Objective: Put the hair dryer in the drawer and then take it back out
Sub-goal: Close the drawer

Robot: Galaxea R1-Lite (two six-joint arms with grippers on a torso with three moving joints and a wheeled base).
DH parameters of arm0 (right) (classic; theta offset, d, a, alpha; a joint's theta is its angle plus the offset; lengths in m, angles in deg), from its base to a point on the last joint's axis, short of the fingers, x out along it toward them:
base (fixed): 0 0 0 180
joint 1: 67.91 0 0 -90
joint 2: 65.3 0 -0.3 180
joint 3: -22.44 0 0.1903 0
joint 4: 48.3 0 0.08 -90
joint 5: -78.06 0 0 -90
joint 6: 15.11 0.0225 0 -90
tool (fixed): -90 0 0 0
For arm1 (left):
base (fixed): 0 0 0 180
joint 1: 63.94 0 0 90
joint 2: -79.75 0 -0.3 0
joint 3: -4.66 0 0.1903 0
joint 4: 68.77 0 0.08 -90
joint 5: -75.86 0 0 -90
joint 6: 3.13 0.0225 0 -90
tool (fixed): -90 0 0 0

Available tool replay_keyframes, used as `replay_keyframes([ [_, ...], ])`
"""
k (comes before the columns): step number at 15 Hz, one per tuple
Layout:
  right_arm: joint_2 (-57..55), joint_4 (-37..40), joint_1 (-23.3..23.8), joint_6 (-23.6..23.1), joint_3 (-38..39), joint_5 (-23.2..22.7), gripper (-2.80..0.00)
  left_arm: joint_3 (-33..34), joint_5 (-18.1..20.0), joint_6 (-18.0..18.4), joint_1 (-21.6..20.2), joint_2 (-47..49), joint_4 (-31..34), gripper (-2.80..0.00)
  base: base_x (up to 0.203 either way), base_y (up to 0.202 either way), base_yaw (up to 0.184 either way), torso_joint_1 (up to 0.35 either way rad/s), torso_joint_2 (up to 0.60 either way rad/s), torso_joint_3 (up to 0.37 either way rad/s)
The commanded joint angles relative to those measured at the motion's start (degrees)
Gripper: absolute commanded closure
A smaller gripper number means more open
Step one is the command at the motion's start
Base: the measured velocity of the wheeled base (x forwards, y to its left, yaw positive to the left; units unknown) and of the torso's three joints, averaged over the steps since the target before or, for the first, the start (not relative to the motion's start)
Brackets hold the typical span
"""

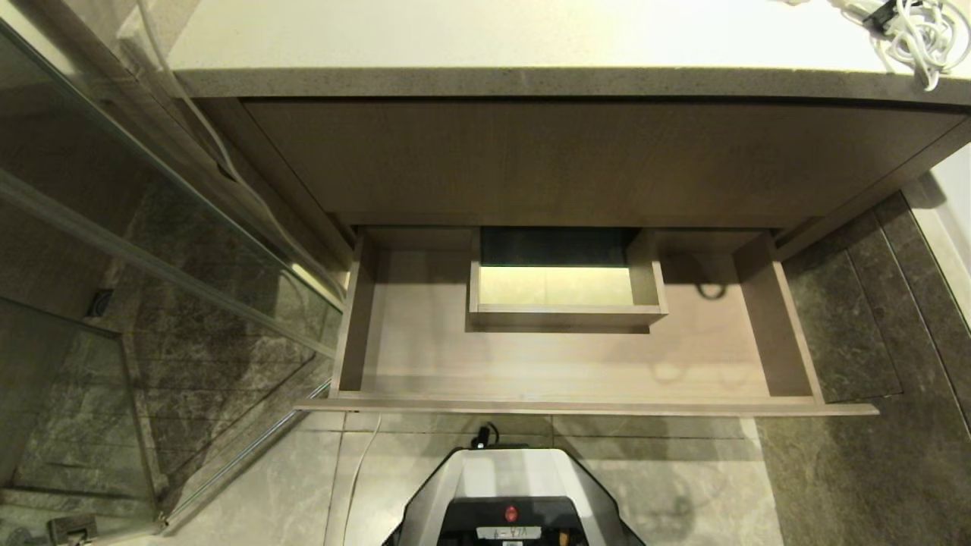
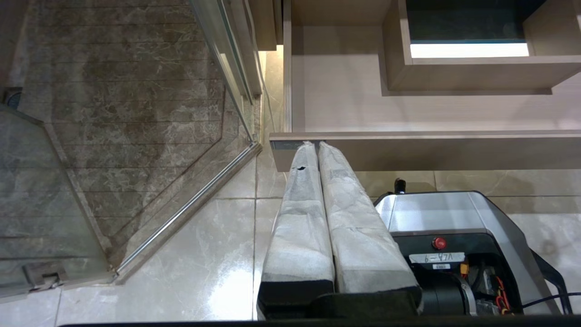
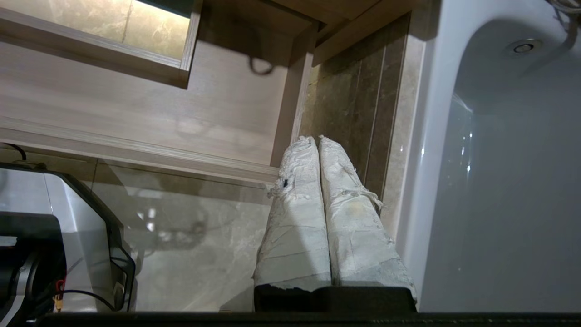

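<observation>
The wide light-wood drawer (image 1: 584,406) stands pulled out under the counter, and nothing lies on its floor. A boxed cutout (image 1: 565,312) sits in its back middle. Of the hair dryer I see only a coiled white cord (image 1: 914,34) with a dark plug on the counter's far right corner; its body is out of view. My left gripper (image 2: 317,144) is shut and empty, hanging just before the left end of the drawer (image 2: 431,154). My right gripper (image 3: 316,138) is shut and empty by the right end of the drawer (image 3: 136,152). Neither arm shows in the head view.
A pale stone counter (image 1: 493,38) and a tall wood panel (image 1: 592,159) sit above the drawer. A glass shower door (image 1: 152,265) stands at the left. A white bathtub (image 3: 499,159) lies on the right. My base (image 1: 516,493) is close to the drawer front.
</observation>
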Motion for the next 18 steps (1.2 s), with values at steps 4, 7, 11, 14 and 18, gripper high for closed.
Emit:
replay_keyframes([
  [4, 0.8, -0.1, 0.0, -0.2, 0.9, -0.2, 0.0, 0.0, 0.0, 0.0, 0.0, 0.0, 0.0, 0.0, 0.0, 0.0, 0.0, -0.286, 0.47, 0.181],
  [7, 1.3, -0.2, 0.1, -0.3, 1.5, -0.2, 0.0, 0.1, 0.0, 0.0, 0.0, 0.0, 0.0, 0.0, 0.0, 0.0, 0.0, -0.346, 0.54, 0.198],
  [11, 1.8, -0.2, 0.0, -0.4, 2.4, -0.2, 0.0, 0.1, 0.0, 0.0, -0.1, 0.0, 0.0, 0.0, 0.0, 0.0, 0.0, -0.349, 0.52, 0.167],
  [14, 2.2, -0.3, 0.0, -0.5, 3.4, -0.2, 0.0, 0.1, 0.0, 0.0, -0.1, 0.0, 0.0, 0.0, 0.0, 0.0, 0.0, -0.294, 0.44, 0.154],
  [18, 2.1, -0.9, -0.1, -0.6, 4.1, -0.2, 0.0, 0.0, 0.0, 0.0, 0.0, 0.0, 0.0, 0.0, 0.0, 0.0, 0.0, -0.065, 0.41, 0.298],
])
